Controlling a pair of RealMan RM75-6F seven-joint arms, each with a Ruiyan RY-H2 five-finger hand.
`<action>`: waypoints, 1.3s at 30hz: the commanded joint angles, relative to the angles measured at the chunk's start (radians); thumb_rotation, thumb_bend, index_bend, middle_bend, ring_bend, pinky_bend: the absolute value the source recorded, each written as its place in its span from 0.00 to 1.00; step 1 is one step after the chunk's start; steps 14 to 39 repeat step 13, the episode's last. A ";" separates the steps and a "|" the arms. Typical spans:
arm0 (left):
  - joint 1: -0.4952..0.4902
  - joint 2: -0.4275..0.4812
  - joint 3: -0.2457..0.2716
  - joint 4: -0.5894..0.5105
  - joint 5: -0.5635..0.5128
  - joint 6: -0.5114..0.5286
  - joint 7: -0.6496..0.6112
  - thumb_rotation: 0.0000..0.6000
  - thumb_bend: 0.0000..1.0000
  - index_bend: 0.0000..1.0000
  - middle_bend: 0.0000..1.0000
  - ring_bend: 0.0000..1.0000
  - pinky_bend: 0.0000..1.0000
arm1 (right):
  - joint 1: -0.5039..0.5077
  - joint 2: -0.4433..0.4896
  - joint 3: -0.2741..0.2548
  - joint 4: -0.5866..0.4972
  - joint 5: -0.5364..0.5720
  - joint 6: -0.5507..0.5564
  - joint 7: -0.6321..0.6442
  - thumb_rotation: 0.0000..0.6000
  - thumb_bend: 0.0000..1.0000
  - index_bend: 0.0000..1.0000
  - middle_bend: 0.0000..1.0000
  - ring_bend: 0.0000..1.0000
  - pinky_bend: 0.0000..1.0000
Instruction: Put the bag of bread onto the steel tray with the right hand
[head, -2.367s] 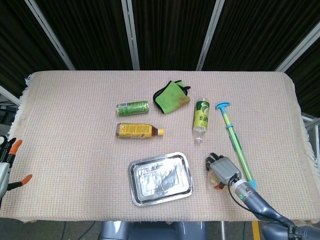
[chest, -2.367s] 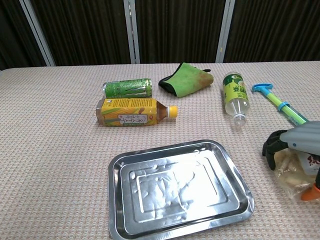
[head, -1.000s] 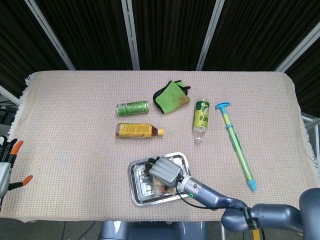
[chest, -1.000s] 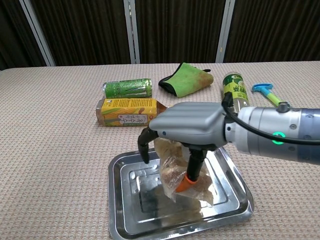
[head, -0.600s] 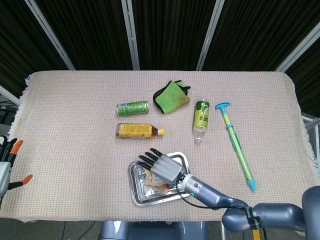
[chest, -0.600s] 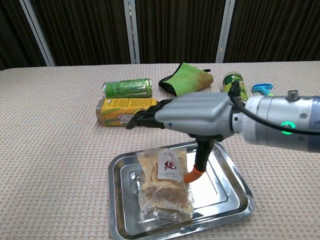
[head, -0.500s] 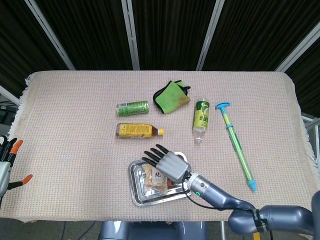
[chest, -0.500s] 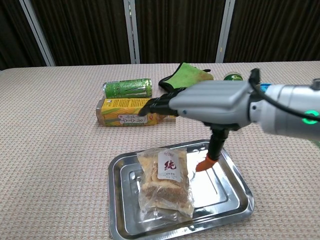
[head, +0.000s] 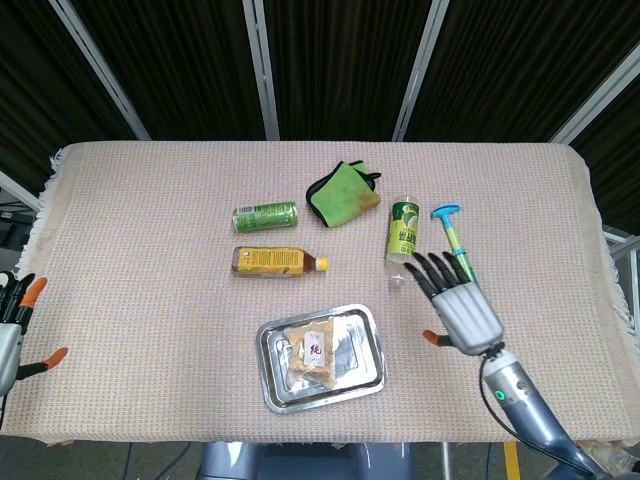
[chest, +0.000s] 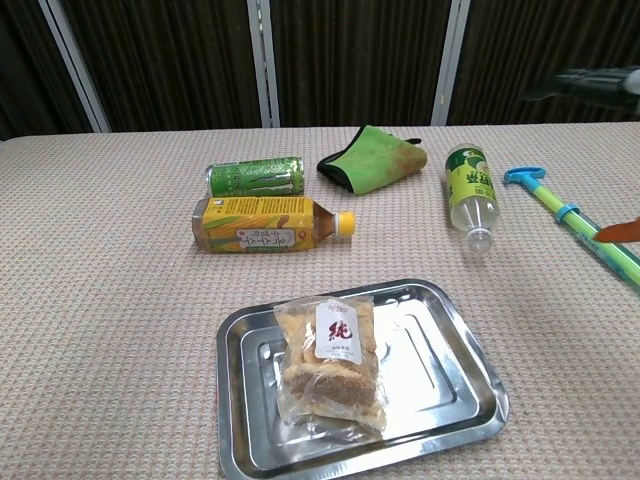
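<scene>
The bag of bread (chest: 330, 368) lies flat inside the steel tray (chest: 455, 310), toward the tray's left half, with nothing touching it. It is a clear wrapper showing brown bread, with a white label printed with one red character that looks like "純"; the smaller print under it is too small to read.

The right hand (head: 463, 312) hovers to the right of the tray, well apart from it, with its fingers (head: 428, 276) spread wide and holding nothing; in the chest view only dark fingertips at the top right edge and an orange tip at the right edge show. The left hand (head: 10, 335) sits at the left edge of the head view, off the desk (head: 150, 300); only part of it shows, with orange-tipped fingers, and how far it is open cannot be told.

Farther back on the desk, a yellow tea bottle (chest: 270, 224) with an orange cap lies on its side, its label writing not legible. Behind it lies a green can (chest: 255, 177). A green cloth (chest: 375, 158) with dark edging sits right of the can. A clear bottle with a green label (chest: 470, 195) lies further right, cap toward the near side. A blue and green pump tube (chest: 570, 215) lies at the far right.
</scene>
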 joint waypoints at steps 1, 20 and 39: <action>0.003 -0.002 0.000 -0.001 0.005 0.010 0.003 0.96 0.09 0.01 0.00 0.00 0.00 | -0.123 0.031 -0.039 0.068 -0.030 0.142 0.069 1.00 0.00 0.00 0.00 0.00 0.06; 0.014 -0.009 0.007 -0.016 0.035 0.044 0.012 0.96 0.09 0.02 0.00 0.00 0.00 | -0.327 0.003 -0.088 0.180 -0.008 0.320 0.152 1.00 0.00 0.00 0.00 0.00 0.02; 0.014 -0.009 0.007 -0.016 0.035 0.044 0.012 0.96 0.09 0.02 0.00 0.00 0.00 | -0.327 0.003 -0.088 0.180 -0.008 0.320 0.152 1.00 0.00 0.00 0.00 0.00 0.02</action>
